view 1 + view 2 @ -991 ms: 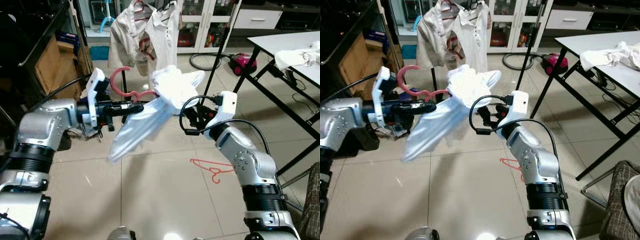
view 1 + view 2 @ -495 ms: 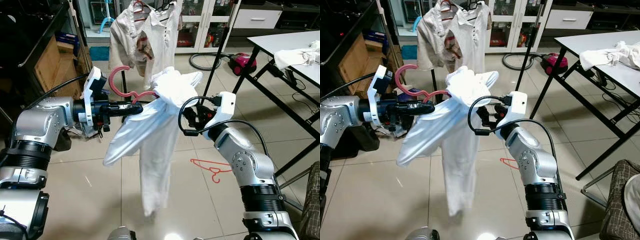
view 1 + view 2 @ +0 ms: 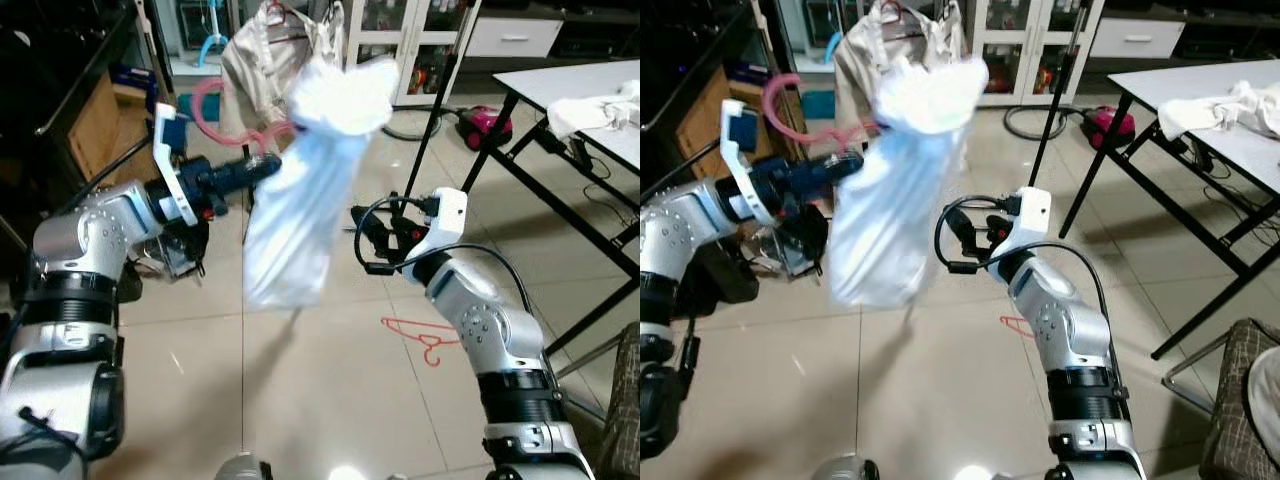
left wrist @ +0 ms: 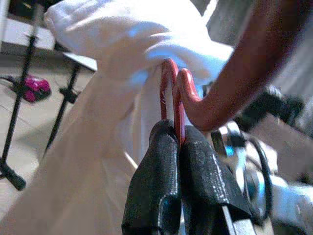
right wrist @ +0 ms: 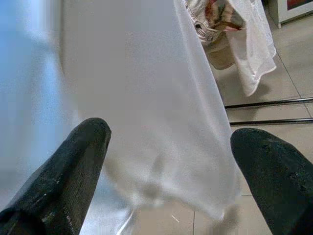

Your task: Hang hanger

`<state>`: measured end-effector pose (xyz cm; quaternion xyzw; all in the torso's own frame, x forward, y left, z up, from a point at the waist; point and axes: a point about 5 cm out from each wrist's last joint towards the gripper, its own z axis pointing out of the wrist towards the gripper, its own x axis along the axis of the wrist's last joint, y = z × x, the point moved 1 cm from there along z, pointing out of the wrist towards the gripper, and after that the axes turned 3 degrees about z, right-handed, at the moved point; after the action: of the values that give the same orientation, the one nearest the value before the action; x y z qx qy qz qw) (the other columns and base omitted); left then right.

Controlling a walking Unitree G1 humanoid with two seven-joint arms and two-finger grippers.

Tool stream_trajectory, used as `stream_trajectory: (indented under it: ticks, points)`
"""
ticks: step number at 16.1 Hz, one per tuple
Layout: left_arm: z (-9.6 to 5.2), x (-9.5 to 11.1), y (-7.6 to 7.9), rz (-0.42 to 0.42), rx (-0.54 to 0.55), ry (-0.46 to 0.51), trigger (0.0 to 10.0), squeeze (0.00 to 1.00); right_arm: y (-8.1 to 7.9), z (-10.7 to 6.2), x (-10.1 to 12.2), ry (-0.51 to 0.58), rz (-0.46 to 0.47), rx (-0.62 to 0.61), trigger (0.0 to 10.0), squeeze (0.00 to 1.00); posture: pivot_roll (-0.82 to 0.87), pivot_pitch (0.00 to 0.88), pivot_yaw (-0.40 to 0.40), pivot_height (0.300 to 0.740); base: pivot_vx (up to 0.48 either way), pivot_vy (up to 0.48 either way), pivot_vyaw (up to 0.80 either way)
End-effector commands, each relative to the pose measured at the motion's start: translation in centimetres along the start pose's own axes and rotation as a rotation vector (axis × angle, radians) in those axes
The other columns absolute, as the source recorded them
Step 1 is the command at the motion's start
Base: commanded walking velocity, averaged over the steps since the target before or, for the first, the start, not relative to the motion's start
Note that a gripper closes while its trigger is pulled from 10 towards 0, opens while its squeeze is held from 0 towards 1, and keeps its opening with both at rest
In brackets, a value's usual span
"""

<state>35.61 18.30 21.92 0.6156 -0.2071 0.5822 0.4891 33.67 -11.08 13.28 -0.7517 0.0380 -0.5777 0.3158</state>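
Garment (image 3: 300,180) hanging between left pincer (image 3: 262,166) and right pincer (image 3: 365,232), table (image 3: 590,85) right

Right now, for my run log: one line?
left gripper: shut on pink plastic hanger | white shirt: hanging | right gripper: open

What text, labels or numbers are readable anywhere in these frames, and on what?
None readable. The white garment, pink hanger in the left gripper, the right gripper, and the cardboard box show no legible print. Items in the glass cabinet are too small and blurred.

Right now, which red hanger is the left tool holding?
The one carrying the white shirt, pinched by the left tool; the other red hanger lies bare on the floor.
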Motion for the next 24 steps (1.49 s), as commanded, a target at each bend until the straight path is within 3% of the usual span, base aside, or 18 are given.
stream_trajectory:
  ticks: [1, 6, 7, 9, 10, 13, 14, 17, 19, 22, 24]
  points:
    - [0.2, 0.6, 0.1, -0.034, -0.003, 0.064, 10.0, 0.00, 0.0, -0.1, 0.1, 0.009, -0.004, -0.004, 10.0, 0.00, 0.05, 0.000, 0.003, 0.740, 0.000, 0.000, 0.00]
    - [0.4, 0.3, 0.2, -0.035, 0.033, 0.081, 10.0, 0.00, -0.1, 0.0, -0.1, 0.004, -0.005, 0.002, 10.0, 0.00, 0.05, 0.000, 0.003, 0.740, 0.000, 0.000, 0.00]
    - [0.6, 0.0, -0.6, 0.049, 0.158, 0.047, 10.0, 0.00, -0.1, -0.1, -0.1, 0.007, -0.021, -0.004, 10.0, 0.00, 0.05, 0.000, 0.006, 0.740, 0.000, 0.000, 0.00]
    - [0.2, -1.3, -3.6, 0.309, 0.626, -0.114, 10.0, 0.00, 0.6, -0.4, 0.3, 0.061, -0.155, -0.075, 10.0, 0.00, 0.04, 0.000, 0.014, 0.740, 0.000, 0.000, 0.00]
    - [0.0, -1.8, -3.7, 0.325, 0.700, -0.131, 10.0, 0.00, 1.1, -0.5, 0.6, 0.088, -0.224, -0.118, 10.0, 0.00, 0.04, 0.000, 0.015, 0.740, 0.000, 0.000, 0.00]
    - [0.0, -3.4, -3.1, 0.416, 0.752, -0.228, 10.0, 0.00, 1.4, -0.7, 0.3, 0.089, -0.235, -0.136, 10.0, 0.00, 0.05, 0.000, 0.018, 0.740, 0.000, 0.000, 0.00]
    - [0.2, -5.5, -2.5, 0.427, 0.805, -0.257, 10.0, 0.00, 1.5, -0.7, -0.1, 0.079, -0.222, -0.131, 10.0, 0.00, 0.05, 0.000, 0.019, 0.740, 0.000, 0.000, 0.00]
    - [0.5, -8.5, -1.5, 0.379, 0.860, -0.298, 10.0, 0.00, 1.2, -0.6, -0.6, 0.073, -0.221, -0.120, 10.0, 0.00, 0.05, 0.000, 0.015, 0.740, 0.000, 0.000, 0.00]
    - [0.6, -9.2, -1.1, 0.354, 0.897, -0.256, 10.0, 0.00, 1.1, -0.6, -1.1, 0.060, -0.226, -0.110, 10.0, 0.00, 0.05, 0.000, 0.011, 0.740, 0.000, 0.000, 0.00]
    - [1.4, -7.8, -0.3, 0.343, 0.894, -0.076, 10.0, 0.00, 1.3, -0.6, -0.7, 0.092, -0.242, -0.128, 10.0, 0.00, 0.05, 0.000, 0.010, 0.740, 0.000, 0.000, 0.00]
    - [1.8, -7.3, 0.2, 0.365, 0.865, -0.043, 10.0, 0.00, 1.4, -0.7, -0.4, 0.110, -0.255, -0.138, 10.0, 0.00, 0.05, 0.000, 0.008, 0.740, 0.383, 0.124, 0.00]
